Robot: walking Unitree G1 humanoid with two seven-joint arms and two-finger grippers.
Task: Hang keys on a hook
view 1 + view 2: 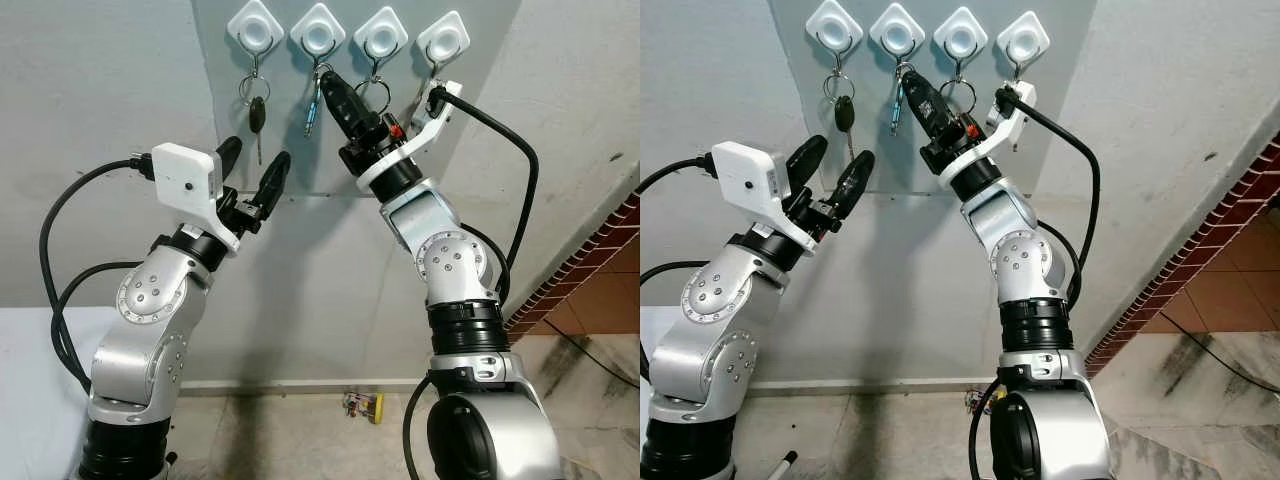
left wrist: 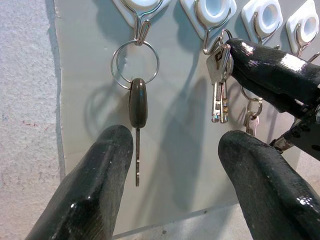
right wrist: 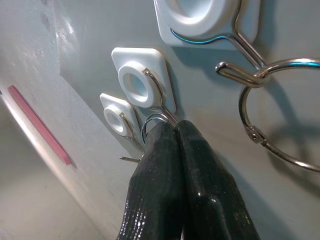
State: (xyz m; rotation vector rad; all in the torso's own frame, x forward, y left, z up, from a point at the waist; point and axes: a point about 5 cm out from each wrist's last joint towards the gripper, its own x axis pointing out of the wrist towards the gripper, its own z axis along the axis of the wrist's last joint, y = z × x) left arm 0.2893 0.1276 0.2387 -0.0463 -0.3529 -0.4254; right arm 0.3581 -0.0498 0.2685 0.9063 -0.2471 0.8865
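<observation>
Four white hooks are sitting in a row on a gray board (image 1: 300, 150). The right gripper (image 1: 325, 82) is reaching up to the second hook (image 1: 318, 30), its fingers pressed together on the ring of a bunch of keys (image 2: 218, 95) hanging there. The left gripper (image 1: 252, 168) is waiting below the first hook (image 1: 254, 26) with fingers spread apart, under a black key (image 1: 257, 115).
</observation>
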